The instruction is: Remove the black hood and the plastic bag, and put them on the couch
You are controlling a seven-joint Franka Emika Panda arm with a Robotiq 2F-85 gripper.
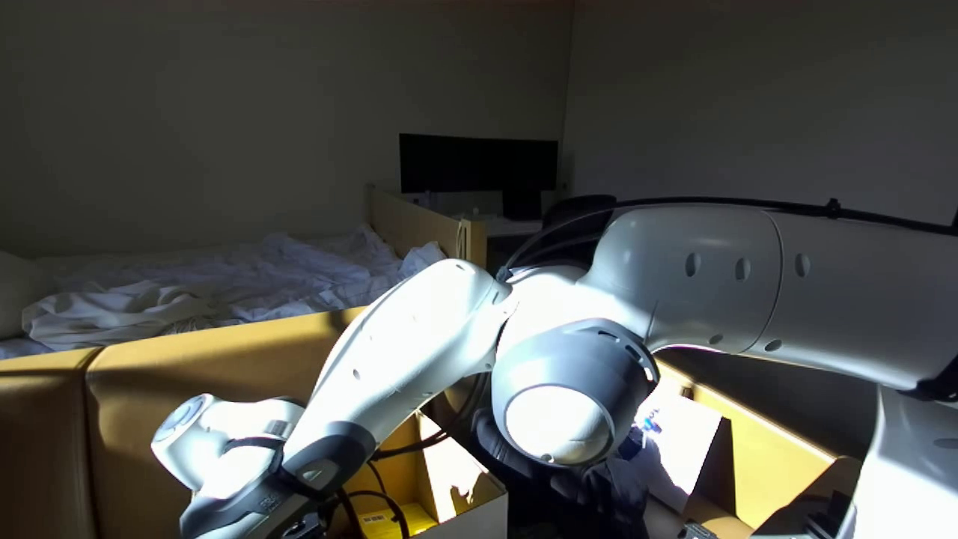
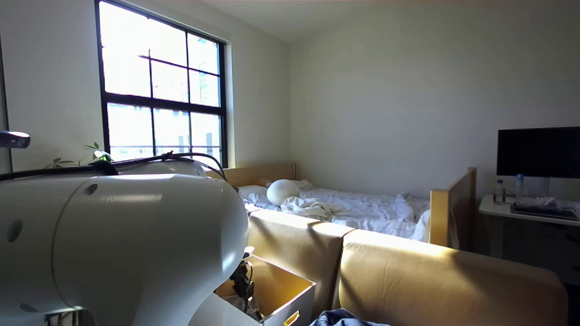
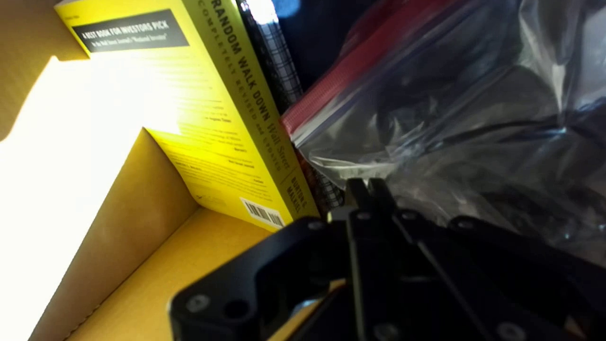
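In the wrist view, the clear plastic bag (image 3: 473,147) with a red zip edge fills the right side. My gripper (image 3: 368,183) points into the box, its fingertips nearly together on the bag's film, which appears pinched there; the exact contact is hard to see. Dark cloth with blue-grey folds, the black hood, lies beside the box in both exterior views (image 1: 599,494) (image 2: 344,318), partly cut off or behind the arm. The tan couch (image 2: 435,280) stands behind, its back cushions showing in both exterior views.
A white-sided cardboard box (image 2: 290,312) encloses the gripper's working space. Inside it, a yellow book (image 3: 227,156) leans against a notebook (image 3: 281,61). Black cables (image 2: 244,285) hang at the box. A white panel (image 1: 685,442) is beyond the arm's elbow.
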